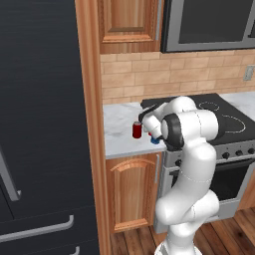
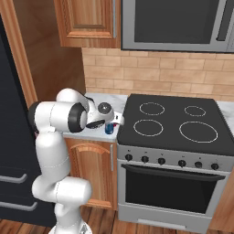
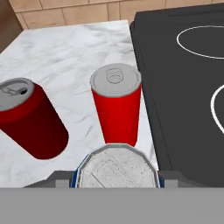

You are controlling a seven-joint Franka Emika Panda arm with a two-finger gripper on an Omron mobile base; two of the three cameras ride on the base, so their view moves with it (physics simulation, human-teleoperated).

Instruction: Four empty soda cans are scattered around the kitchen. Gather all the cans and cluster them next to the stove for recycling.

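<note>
My gripper (image 3: 116,177) is shut on a blue soda can (image 3: 117,168), whose silver top sits between the dark fingertips at the bottom of the hand view. In the base views this blue can (image 1: 155,141) (image 2: 109,128) is at the counter's front edge beside the stove (image 1: 219,114) (image 2: 169,119), under the gripper (image 1: 154,138) (image 2: 111,123). Just beyond it a red can (image 3: 117,109) stands upright close to the stove's (image 3: 183,87) left edge. A second red can (image 3: 30,120) (image 1: 137,129) stands further left. Whether the blue can rests on the counter I cannot tell.
The marble counter (image 1: 117,122) (image 3: 74,52) is a narrow strip between a tall wooden side panel (image 1: 89,124) and the stove. A dark refrigerator (image 1: 40,124) stands to the left. A microwave (image 2: 178,23) and a wooden cabinet (image 2: 87,20) hang above.
</note>
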